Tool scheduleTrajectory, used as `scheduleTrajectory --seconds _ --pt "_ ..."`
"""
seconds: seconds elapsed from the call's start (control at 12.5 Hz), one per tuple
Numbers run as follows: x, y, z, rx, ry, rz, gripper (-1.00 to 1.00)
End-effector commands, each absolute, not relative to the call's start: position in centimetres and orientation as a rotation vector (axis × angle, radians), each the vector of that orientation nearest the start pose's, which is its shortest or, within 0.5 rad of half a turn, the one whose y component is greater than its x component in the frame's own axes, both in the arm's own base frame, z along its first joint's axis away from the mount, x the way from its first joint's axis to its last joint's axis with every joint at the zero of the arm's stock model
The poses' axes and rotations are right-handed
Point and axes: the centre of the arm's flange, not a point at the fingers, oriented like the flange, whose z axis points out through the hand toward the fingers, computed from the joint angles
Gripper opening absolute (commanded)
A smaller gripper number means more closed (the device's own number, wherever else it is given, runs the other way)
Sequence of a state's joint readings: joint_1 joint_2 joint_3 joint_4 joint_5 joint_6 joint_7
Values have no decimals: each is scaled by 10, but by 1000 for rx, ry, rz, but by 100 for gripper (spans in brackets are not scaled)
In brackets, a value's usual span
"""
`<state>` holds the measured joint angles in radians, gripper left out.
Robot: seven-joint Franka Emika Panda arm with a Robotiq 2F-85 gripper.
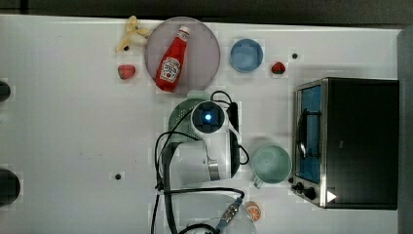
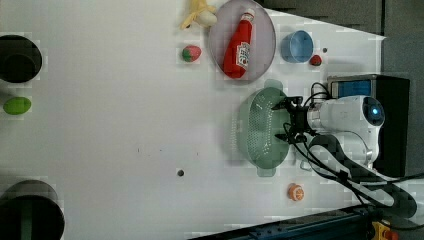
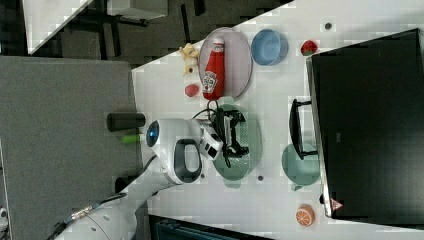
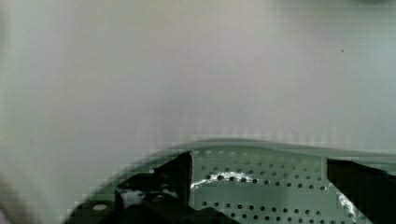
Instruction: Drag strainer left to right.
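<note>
The white table [image 1: 73,136] carries everything, and the biggest thing on it is the black toaster oven [image 1: 358,141] at the top view's right, its glass door and handle facing the middle of the table. The white Panda arm [image 1: 209,161] reaches in from the top view's lower edge, trailing black cables, and its wrist hangs over the strainer [image 2: 260,127], a pale mint-green oval colander with fine holes and a small tab handle at each end. In the top view the strainer sits near the table's middle, just below the plate and mostly hidden under the wrist; in the left view it lies between the plate and the orange slice. The gripper [image 2: 281,122] points down into the strainer's bowl with its jaws standing wide apart and nothing between them; in the wrist view the two black fingers [image 4: 180,172] frame the perforated floor, one of them close against the near rim. A round greyish plate [image 1: 204,48] holds a red ketchup bottle [image 1: 171,61] lying on its side. A mint-green mug [image 1: 271,164] stands just beside the oven door, well apart from the strainer. A small blue bowl [image 1: 246,55] sits to the plate's right in the top view. Smaller items: a peeled banana [image 1: 131,36], a strawberry [image 1: 126,71], another strawberry [image 1: 278,68], an orange slice [image 1: 253,210].
</note>
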<state>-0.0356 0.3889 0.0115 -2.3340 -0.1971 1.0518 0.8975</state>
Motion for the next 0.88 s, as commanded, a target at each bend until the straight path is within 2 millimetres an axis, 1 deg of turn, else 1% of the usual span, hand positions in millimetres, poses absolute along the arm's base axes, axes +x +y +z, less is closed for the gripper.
scheduleTrajectory --seconds 0.08,0.24,0.48,0.64,0.72,0.8,0.88 --pt "501 -49 167 -2387 2259 9 100" --pt "500 -64 167 -2406 2249 4 100" --pt "497 -85 168 -2376 2295 -7 100" --pt "500 -87 173 -2365 2294 -25 100" --pt "502 -83 182 -2375 2265 -42 100" --pt "505 -75 198 -2440 2172 -56 100" --pt "508 -68 221 -2526 2049 -75 100"
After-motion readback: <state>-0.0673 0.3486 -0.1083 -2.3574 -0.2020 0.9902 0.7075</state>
